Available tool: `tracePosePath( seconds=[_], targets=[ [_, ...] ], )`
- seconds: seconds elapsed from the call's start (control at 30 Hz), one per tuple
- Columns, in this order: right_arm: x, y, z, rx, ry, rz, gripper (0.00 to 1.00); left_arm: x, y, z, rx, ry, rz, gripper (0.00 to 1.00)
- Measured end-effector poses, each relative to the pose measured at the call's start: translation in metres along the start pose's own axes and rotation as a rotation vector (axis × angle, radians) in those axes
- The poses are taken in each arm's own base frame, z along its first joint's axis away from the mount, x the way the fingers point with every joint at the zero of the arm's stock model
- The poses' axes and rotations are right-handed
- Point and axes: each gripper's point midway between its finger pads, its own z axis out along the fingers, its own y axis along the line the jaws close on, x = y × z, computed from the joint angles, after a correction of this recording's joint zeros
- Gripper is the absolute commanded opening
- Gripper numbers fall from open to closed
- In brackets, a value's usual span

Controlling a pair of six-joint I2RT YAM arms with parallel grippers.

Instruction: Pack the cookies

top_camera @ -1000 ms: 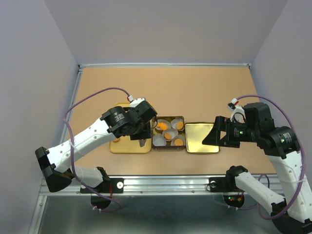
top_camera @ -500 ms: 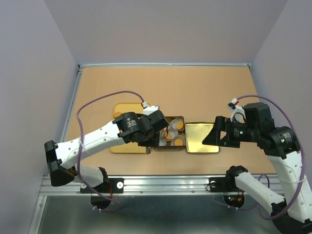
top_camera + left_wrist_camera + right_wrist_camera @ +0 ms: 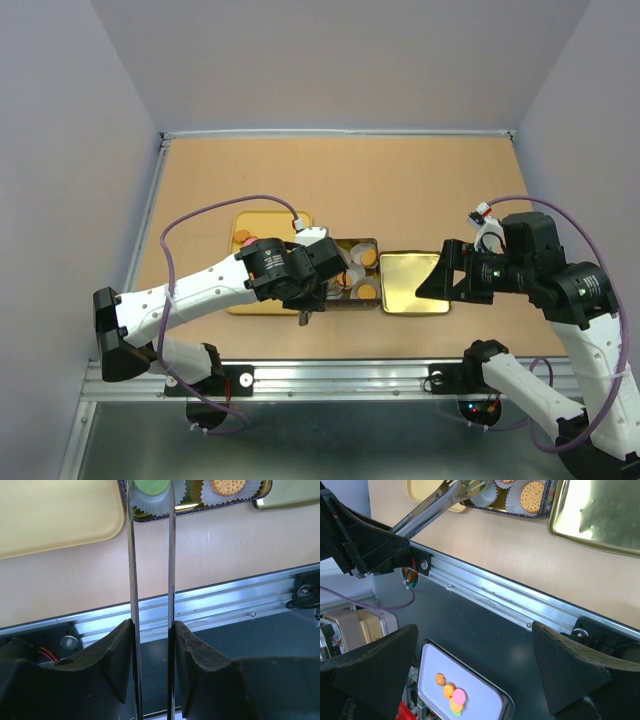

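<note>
My left gripper (image 3: 300, 293) is shut on a pair of metal tongs (image 3: 131, 570), which also show in the right wrist view (image 3: 427, 507). The tong tips flank a green cookie (image 3: 152, 485) at a white paper cup (image 3: 148, 502) in the near-left corner of the tin (image 3: 372, 243). I cannot tell whether the cookie rests in the cup. Orange cookies (image 3: 368, 258) lie in other cups, and one shows in the left wrist view (image 3: 228, 485). A pink cookie (image 3: 245, 238) lies on the gold tray (image 3: 262, 222). My right gripper (image 3: 432, 280) is open and empty over the lid's right end.
A gold lid (image 3: 405, 280) lies right of the tin. The metal rail (image 3: 340, 375) runs along the table's near edge. Below the table a pale tray (image 3: 485, 700) holds a few cookies (image 3: 451, 692). Walls close in the table on both sides.
My left arm has swung right and nearer, from over the gold tray to the tin's near-left corner, carrying the tongs. The right arm has not moved.
</note>
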Motion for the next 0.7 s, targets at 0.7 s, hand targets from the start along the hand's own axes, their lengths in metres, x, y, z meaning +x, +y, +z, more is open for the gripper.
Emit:
tracePosePath(
  seconds=[0.7],
  targets=[
    [-0.0006,-0.0011,0.0001,0.006,-0.003,0.000,1.00,-0.0007,0.0017,-0.0096,0.031,-0.018,-0.009,0.54]
  ],
)
